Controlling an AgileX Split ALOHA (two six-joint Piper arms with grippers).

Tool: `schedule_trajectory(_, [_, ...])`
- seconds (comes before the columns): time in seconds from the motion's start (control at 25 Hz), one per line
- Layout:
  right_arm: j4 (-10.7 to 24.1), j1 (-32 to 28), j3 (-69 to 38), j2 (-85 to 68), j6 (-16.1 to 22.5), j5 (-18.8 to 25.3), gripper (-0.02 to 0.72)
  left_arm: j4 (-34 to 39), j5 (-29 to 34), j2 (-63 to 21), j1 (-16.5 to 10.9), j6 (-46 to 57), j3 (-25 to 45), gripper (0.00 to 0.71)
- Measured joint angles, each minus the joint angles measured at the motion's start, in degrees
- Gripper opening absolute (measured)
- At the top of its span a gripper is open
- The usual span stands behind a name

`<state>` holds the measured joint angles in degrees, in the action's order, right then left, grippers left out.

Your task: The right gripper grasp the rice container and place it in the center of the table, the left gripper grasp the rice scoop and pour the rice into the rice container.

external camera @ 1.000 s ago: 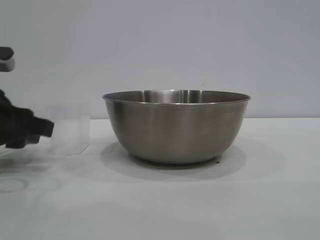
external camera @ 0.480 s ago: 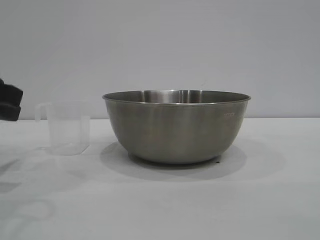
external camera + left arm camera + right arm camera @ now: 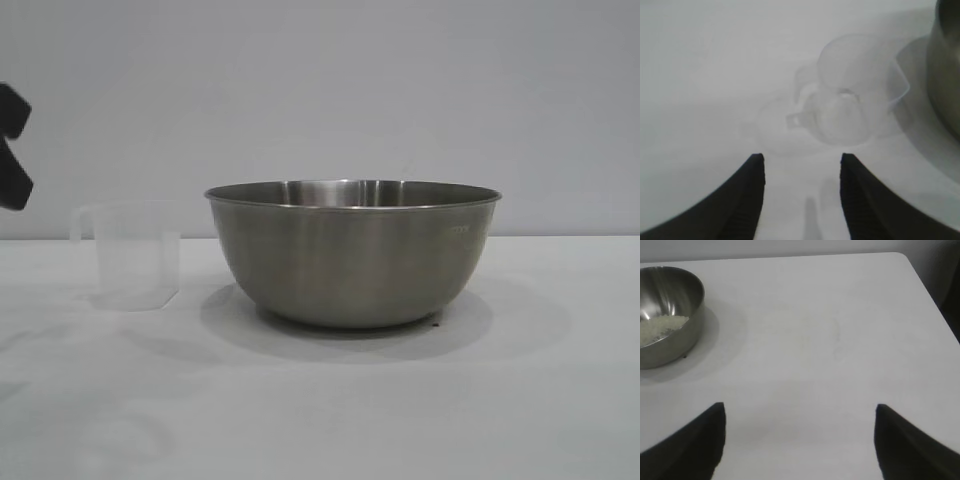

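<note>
Rice container point(image 3: 353, 252): we record one large steel bowl, upright on the white table point(image 3: 400, 410), at the centre of the exterior frame; in the right wrist view it sits at the upper left.

Rice point(image 3: 660, 327): we count a small white heap lying inside the bowl, seen in the right wrist view.

Rice scoop point(image 3: 132, 255): we list one frosted plastic cup, upright on the table just left of the bowl and apart from it, loop handle turned to the frame's left edge. It looks empty in the left wrist view, where it lies at centre with the bowl's wall at the right edge.

Left gripper point(image 3: 801, 172): we see its jaws parted with nothing between them, short of the scoop and not touching it. In the exterior frame a black part shows at the far left edge, above the scoop.

Right gripper point(image 3: 800, 412): we note jaws spread wide and empty over bare table, well apart from the bowl.
</note>
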<state>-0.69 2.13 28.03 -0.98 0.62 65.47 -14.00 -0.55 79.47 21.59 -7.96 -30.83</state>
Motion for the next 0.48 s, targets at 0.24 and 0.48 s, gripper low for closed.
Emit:
schedule_trajectory(0.24, [0.0, 0.0, 0.0, 0.0, 0.0, 0.0, 0.553, 4.6, 23.5, -0.7, 0.0, -0.1, -11.2, 0.391])
schedule_trajectory(0.48, [0.0, 0.0, 0.0, 0.0, 0.0, 0.0, 0.553, 6.1, 42.9, -4.0, 0.0, -0.1, -19.1, 0.391])
